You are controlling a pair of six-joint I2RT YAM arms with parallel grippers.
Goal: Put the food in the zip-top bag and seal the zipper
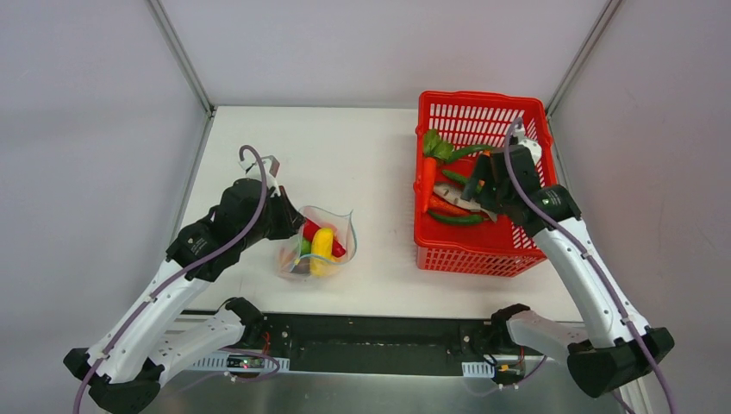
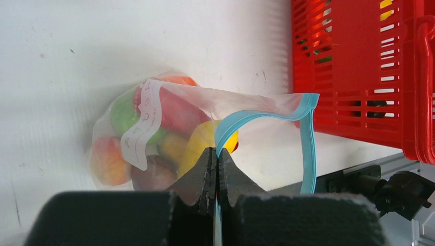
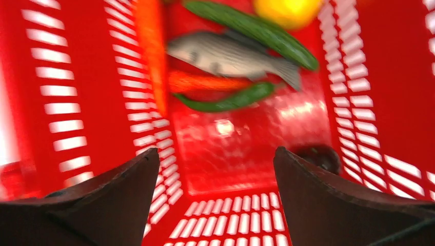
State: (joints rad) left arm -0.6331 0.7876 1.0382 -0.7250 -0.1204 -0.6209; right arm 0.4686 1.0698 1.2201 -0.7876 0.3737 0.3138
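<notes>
The left hand (image 2: 215, 156) pinches the zipper (image 2: 307, 148) of the zip-top bag (image 2: 141, 128), part-filled with food (image 2: 177, 115), on the tabletop (image 2: 61, 61) left of the red basket (image 1: 457, 250). The right hand (image 3: 215, 154) gapes wide inside that basket. The film looks light, limp and slippery, so the stiffer strip seems the best grip.

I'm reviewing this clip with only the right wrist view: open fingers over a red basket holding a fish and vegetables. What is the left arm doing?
Observer: The left gripper is shut on the zipper of the zip-top bag.
Operator: Is the bag sealed?
Observer: No, the zipper loops open and the mouth gapes.
Operator: Any food inside?
Observer: Yes, the food shows through the plastic: red, yellow, green and orange pieces.
</notes>
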